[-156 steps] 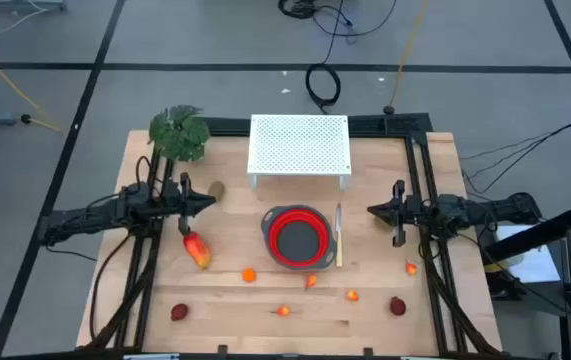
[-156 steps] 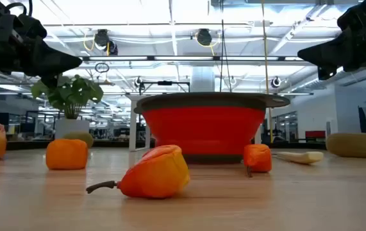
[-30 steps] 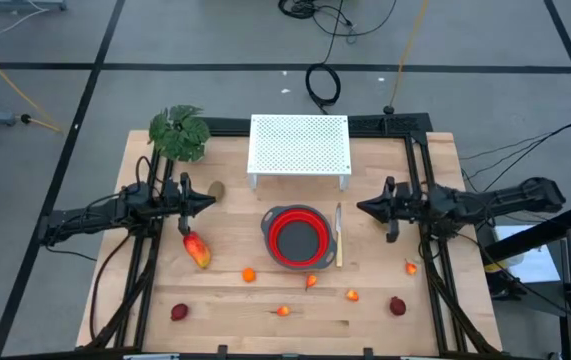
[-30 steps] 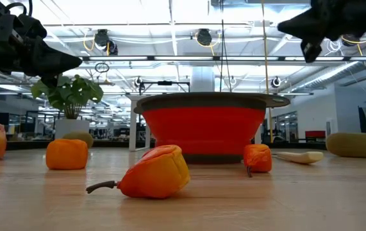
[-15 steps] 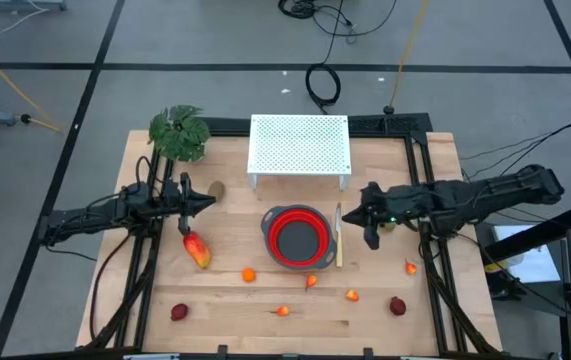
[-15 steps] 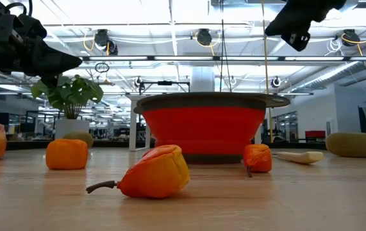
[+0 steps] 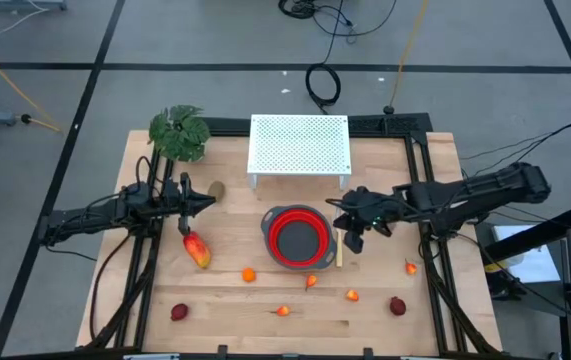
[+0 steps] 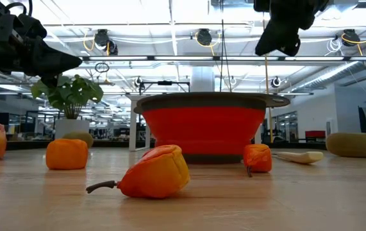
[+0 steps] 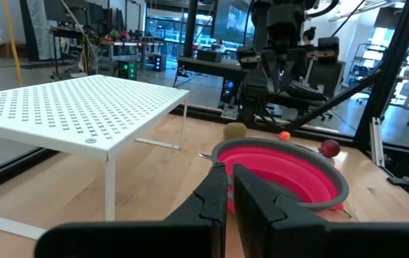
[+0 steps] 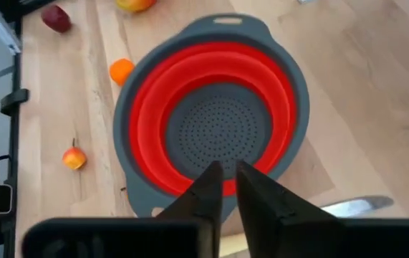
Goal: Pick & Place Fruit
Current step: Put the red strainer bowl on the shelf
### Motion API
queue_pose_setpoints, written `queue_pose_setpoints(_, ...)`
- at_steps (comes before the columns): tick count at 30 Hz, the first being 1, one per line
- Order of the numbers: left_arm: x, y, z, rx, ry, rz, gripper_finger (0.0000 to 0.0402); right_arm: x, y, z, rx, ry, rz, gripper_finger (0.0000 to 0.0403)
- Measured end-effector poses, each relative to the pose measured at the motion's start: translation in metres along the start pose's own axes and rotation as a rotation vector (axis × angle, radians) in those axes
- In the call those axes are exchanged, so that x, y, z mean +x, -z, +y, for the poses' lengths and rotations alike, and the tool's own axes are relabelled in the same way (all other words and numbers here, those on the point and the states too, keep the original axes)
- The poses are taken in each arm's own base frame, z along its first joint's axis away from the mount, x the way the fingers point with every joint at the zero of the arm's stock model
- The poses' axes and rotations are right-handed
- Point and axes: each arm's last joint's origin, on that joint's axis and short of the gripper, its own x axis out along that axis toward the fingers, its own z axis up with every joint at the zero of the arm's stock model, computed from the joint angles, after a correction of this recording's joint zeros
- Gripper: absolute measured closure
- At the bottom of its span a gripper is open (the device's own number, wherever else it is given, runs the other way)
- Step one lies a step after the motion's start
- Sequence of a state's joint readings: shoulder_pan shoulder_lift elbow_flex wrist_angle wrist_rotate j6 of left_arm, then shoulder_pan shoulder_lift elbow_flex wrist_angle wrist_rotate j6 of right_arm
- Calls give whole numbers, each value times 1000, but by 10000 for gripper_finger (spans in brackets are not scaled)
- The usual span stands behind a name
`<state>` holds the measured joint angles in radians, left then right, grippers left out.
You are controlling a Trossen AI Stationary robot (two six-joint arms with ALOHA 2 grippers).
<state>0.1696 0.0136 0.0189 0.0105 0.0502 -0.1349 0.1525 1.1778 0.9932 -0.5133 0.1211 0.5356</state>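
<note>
Small toy fruits lie on the wooden table: a red-yellow oblong one (image 7: 197,250), orange ones (image 7: 249,274) (image 7: 310,281) (image 7: 352,294), dark-red ones (image 7: 179,312) (image 7: 397,306), and a brown oval one (image 7: 216,189). A red colander bowl (image 7: 298,237) stands in the middle. My right gripper (image 7: 337,208) (image 10: 229,172) hovers over the bowl's right rim, slanting down at it. Its fingers stand a narrow gap apart, with nothing between them. My left gripper (image 7: 210,203) (image 9: 230,179) waits shut and level beside the brown fruit.
A slim knife (image 7: 339,250) lies along the bowl's right side, partly under my right gripper. A white perforated rack (image 7: 299,145) stands at the far middle, and a leafy plant (image 7: 179,133) at the far left. Black rails (image 7: 417,170) run along both sides.
My right gripper has swung from the right rail toward the table's left, reaching the bowl's right rim. It has kept its height and tipped from level to slanting down. No fruit has moved.
</note>
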Motion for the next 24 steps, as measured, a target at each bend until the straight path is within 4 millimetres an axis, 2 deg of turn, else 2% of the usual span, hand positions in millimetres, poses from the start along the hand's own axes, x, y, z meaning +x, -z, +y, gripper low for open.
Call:
queue_pose_setpoints(8, 0, 0, 0, 0, 0, 0, 378, 12, -2, -8, 58, -8, 67, 280)
queue_pose_setpoints(13, 0, 0, 0, 0, 0, 0, 378, 14, -4, -14, 76, 14, 66, 243)
queue_pose_setpoints(24, 0, 0, 0, 0, 0, 0, 378, 14, -8, -13, 89, -7, 28, 233)
